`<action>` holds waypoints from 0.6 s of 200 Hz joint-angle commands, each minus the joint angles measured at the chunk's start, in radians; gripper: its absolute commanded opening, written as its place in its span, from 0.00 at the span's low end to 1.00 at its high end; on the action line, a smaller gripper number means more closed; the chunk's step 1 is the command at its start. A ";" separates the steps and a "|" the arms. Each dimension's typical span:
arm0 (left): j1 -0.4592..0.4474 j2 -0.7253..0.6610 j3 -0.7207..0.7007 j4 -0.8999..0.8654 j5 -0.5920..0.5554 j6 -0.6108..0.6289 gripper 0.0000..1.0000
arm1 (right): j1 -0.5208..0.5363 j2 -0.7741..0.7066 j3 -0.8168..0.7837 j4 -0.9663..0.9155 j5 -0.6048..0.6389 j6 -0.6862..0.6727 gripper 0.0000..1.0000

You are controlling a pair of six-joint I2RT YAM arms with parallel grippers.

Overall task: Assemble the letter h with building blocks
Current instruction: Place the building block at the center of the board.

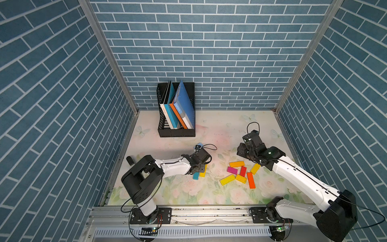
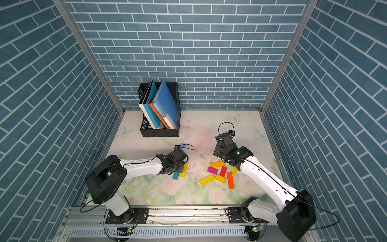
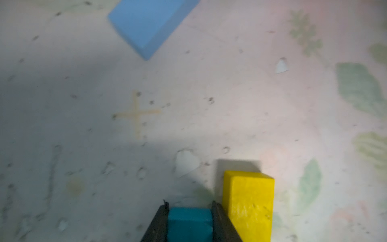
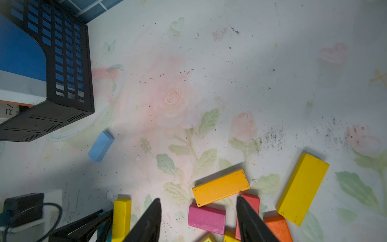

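Left claw (image 3: 189, 205) is clenched across the short teal wooden block (image 1: 196, 176), low and left of centre in a top view. A long yellow wooden bar (image 1: 202, 173) lies parallel, just beside it. Right claw (image 4: 199, 200), released, hangs over the scattered coloured blocks (image 1: 243, 171) further right.

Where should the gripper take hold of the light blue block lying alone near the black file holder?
Probably across its short width at mid-length, coming straight down from above. The light blue block lies flat on the table, apart from the other blocks and the black file holder, so both long sides look free.
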 commanded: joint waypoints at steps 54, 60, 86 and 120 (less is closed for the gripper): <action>-0.020 0.117 0.098 -0.065 0.086 -0.139 0.00 | 0.003 -0.041 -0.030 -0.032 0.025 -0.015 0.58; -0.005 0.109 0.105 -0.067 0.075 -0.152 0.00 | 0.004 -0.041 -0.029 -0.031 0.024 -0.018 0.58; 0.061 0.106 0.167 -0.084 0.025 -0.128 0.00 | 0.003 -0.027 -0.025 -0.023 0.016 -0.029 0.58; 0.128 0.174 0.258 -0.152 -0.053 -0.032 0.00 | 0.004 0.002 -0.009 -0.007 0.000 -0.042 0.58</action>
